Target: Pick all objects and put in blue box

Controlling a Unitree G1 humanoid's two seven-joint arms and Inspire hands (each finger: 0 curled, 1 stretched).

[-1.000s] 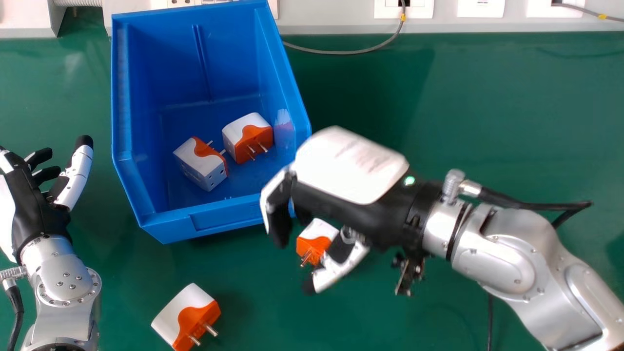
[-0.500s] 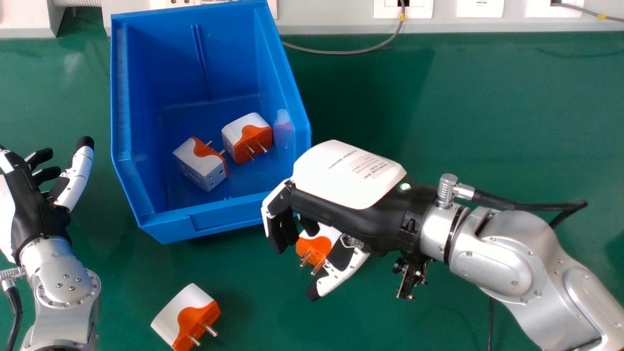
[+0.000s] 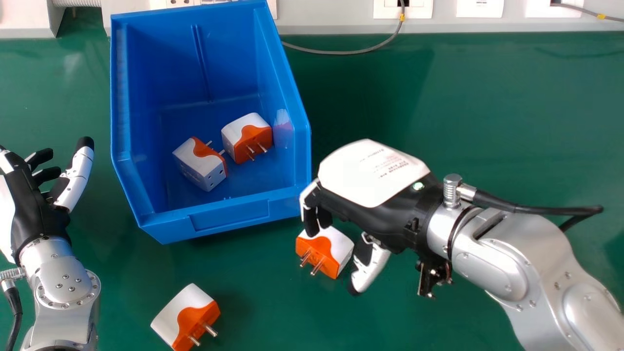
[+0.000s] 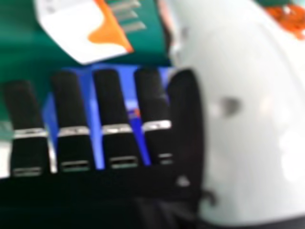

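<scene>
your right hand (image 3: 373,178) is open, fingers loosely bent, above a white-and-orange adapter (image 3: 339,243) beside the blue box (image 3: 234,217); two more adapters (image 3: 197,165) lie inside, another adapter (image 3: 195,317) on the table (image 3: 463,112).

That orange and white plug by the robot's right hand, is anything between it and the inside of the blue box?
Yes: the fingers of the right hand bend down beside the plug, and beyond them rises the wall of the blue box. The plug would probably need lifting over that wall. I see nothing else between.
</scene>
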